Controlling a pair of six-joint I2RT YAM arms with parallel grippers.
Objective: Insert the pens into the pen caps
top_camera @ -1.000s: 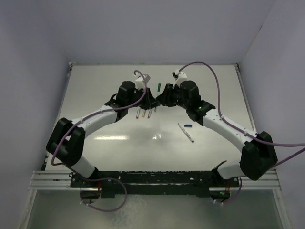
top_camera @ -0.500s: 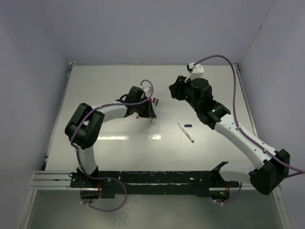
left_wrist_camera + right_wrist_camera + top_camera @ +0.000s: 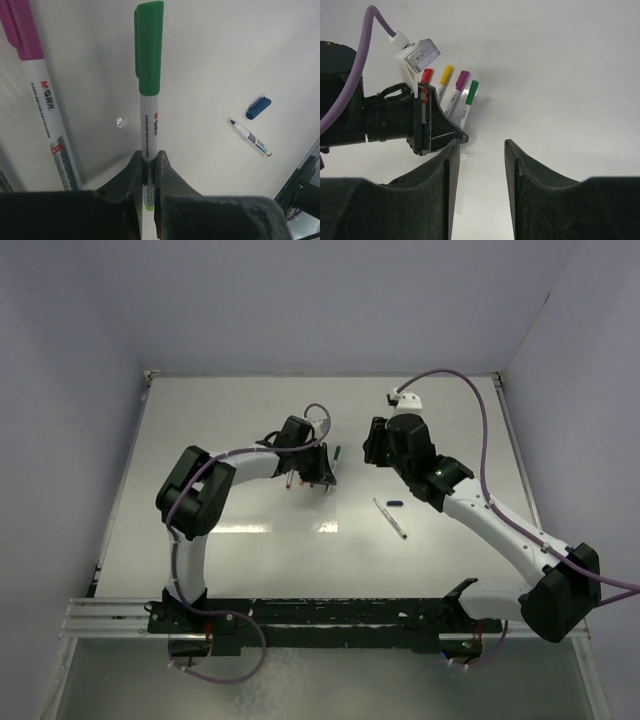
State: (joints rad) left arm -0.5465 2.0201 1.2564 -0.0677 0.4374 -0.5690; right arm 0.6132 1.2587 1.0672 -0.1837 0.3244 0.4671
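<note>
My left gripper [image 3: 149, 162] is shut on the barrel of a white pen [image 3: 150, 125] that wears a green cap [image 3: 149, 50]. It holds the pen low at the table, beside a purple-capped pen [image 3: 50, 115]. In the right wrist view the red [image 3: 426, 75], yellow [image 3: 445, 74], purple [image 3: 462, 79] and green [image 3: 472, 91] caps stand in a row past the left gripper [image 3: 420, 125]. My right gripper [image 3: 481, 145] is open and empty, to the right of them. An uncapped pen [image 3: 390, 518] and a dark blue cap [image 3: 394, 504] lie apart at the right.
The white table [image 3: 230, 540] has a raised rim at the back [image 3: 320, 373] and grey walls on three sides. The right arm's purple cable [image 3: 470, 390] arches over the back right. The arm bases sit on a rail at the near edge [image 3: 320, 615].
The two grippers were close together at the back middle; they have drawn apart. The left gripper has come down to the row of pens with the green-capped pen. The right gripper has backed off to the right.
</note>
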